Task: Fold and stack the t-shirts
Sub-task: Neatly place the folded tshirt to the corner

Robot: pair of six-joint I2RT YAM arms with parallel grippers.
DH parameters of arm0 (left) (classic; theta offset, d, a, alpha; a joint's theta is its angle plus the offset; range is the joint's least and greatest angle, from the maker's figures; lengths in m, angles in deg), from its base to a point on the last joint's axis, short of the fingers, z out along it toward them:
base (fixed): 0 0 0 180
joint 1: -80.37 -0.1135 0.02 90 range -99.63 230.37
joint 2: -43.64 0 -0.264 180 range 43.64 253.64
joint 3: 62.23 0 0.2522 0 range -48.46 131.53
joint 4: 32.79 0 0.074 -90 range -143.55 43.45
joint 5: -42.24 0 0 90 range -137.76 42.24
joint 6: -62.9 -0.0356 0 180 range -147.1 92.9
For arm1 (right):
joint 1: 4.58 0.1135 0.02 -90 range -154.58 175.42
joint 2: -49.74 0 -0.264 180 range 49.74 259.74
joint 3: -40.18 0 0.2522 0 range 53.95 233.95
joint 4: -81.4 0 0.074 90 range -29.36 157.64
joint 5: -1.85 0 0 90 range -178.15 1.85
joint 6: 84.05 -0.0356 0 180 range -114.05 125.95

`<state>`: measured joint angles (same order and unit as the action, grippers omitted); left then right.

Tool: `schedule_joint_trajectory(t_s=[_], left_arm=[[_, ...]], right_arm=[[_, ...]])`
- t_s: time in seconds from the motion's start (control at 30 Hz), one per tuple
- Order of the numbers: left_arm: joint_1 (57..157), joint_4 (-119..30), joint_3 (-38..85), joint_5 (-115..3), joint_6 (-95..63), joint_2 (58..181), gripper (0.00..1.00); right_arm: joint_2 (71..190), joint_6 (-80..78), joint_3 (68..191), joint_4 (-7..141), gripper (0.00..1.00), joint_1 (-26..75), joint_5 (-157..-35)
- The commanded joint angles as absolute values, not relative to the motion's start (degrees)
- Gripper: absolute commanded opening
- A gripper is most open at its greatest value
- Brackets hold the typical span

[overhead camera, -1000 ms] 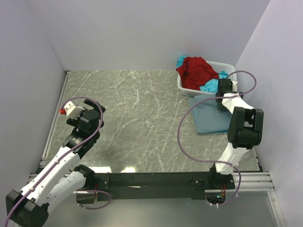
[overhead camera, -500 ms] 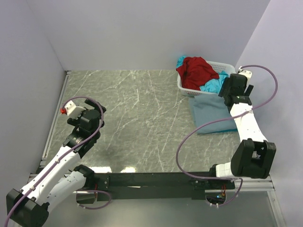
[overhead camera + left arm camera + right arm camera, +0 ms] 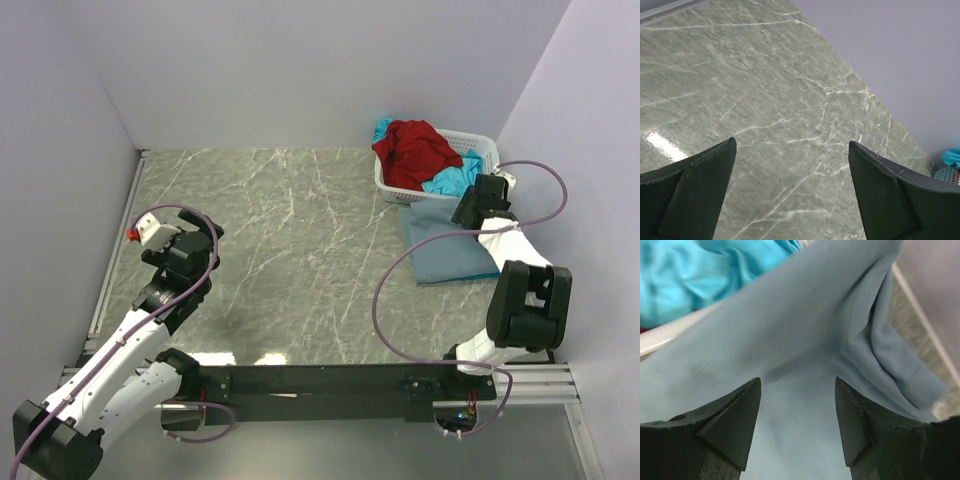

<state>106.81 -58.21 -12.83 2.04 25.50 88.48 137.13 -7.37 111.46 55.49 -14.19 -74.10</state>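
Observation:
A folded dusty grey-blue t-shirt [image 3: 445, 250] lies on the table in front of the white basket [image 3: 482, 146]. Inside the basket a red t-shirt [image 3: 412, 150] is heaped over a turquoise t-shirt [image 3: 450, 180]. My right gripper [image 3: 470, 207] hovers over the grey-blue shirt's far edge, by the basket. In the right wrist view this gripper [image 3: 797, 382] is open, its jaws apart over the grey-blue cloth [image 3: 805, 330], with turquoise cloth [image 3: 700, 275] beyond. My left gripper [image 3: 203, 233] is open over bare table at the left [image 3: 791, 143], holding nothing.
The grey marble table [image 3: 290, 250] is walled on the left, back and right. The basket sits in the far right corner, its white rim [image 3: 660, 337] just past the grey-blue shirt. A purple cable [image 3: 400, 270] loops off the right arm.
The right arm swung out toward the right wall, then came back, bringing its gripper over the grey-blue shirt's far edge. Its jaws have narrowed. The left arm has not moved.

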Motion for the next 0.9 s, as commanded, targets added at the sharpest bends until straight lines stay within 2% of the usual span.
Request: schedule_joint_trajectory(t_s=[0.0, 0.2, 0.27, 0.63, 0.87], left_arm=[[106.56, -57.53, -11.11, 2.59, 24.32, 88.37, 0.99], [106.47, -57.98, -11.20, 4.09, 24.41, 87.76, 0.99], [106.47, -57.54, -11.38, 3.83, 24.23, 87.58, 0.99], [106.30, -57.97, -10.85, 4.53, 24.23, 88.46, 0.99], [106.21, -58.15, -10.76, 3.56, 24.06, 88.38, 0.99]], right_arm=[[141.39, -10.48, 110.90, 58.94, 0.67, -16.18, -76.37], [145.01, -13.47, 107.91, 58.33, 0.70, -17.67, -77.69], [144.84, -15.04, 106.77, 56.75, 0.66, -18.20, -77.17], [139.13, -20.06, 99.74, 47.78, 0.70, -20.58, -78.58], [130.36, -18.40, 102.72, 43.30, 0.73, -20.49, -78.66]])
